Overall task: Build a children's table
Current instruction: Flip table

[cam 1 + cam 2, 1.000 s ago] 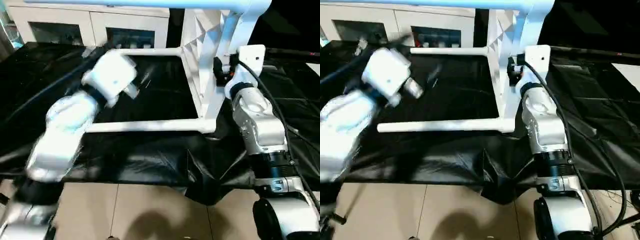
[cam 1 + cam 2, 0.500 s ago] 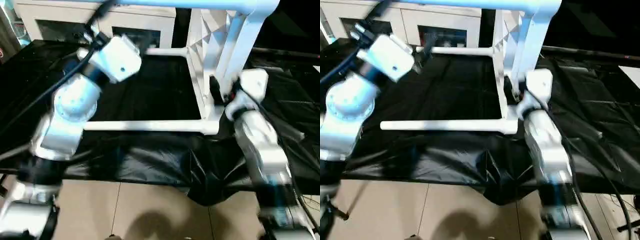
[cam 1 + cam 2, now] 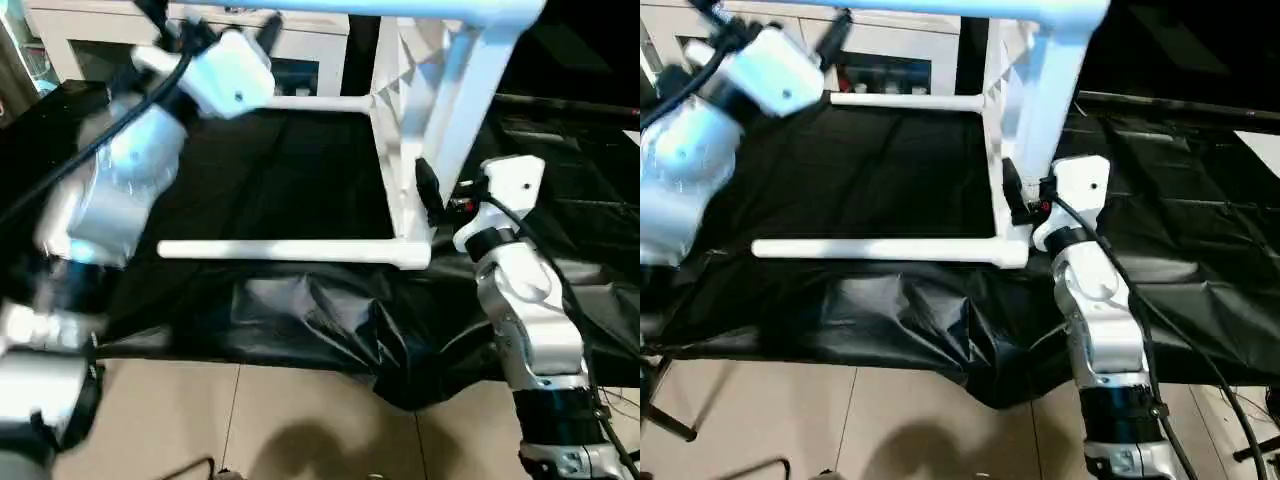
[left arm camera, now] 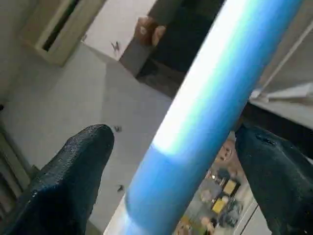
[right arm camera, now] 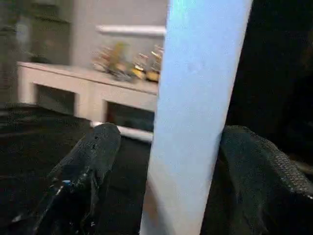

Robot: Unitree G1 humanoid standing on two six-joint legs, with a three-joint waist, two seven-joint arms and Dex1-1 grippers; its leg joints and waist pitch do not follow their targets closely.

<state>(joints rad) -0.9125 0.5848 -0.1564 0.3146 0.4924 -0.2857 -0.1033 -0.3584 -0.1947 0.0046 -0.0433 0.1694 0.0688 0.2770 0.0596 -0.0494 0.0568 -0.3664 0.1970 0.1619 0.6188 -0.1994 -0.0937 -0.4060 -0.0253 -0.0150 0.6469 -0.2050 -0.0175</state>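
The children's table (image 3: pixel 410 120) is stood on its side on the black sheet (image 3: pixel 300 310), a part between the spread fingers of each gripper — a leg at the left gripper (image 4: pixel 171 147), the top's near edge at the right gripper (image 5: pixel 161 161) — and, judged light, stiff and smooth-skinned, is best taken by the legs near the sockets.

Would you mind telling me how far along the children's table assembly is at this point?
Done: the white ribbed plastic table top stands on edge with three white tube legs seated. In hand: the open left gripper straddles the upper leg, the open right gripper the top's near edge. Left: a fourth leg I cannot confirm, then setting it upright.
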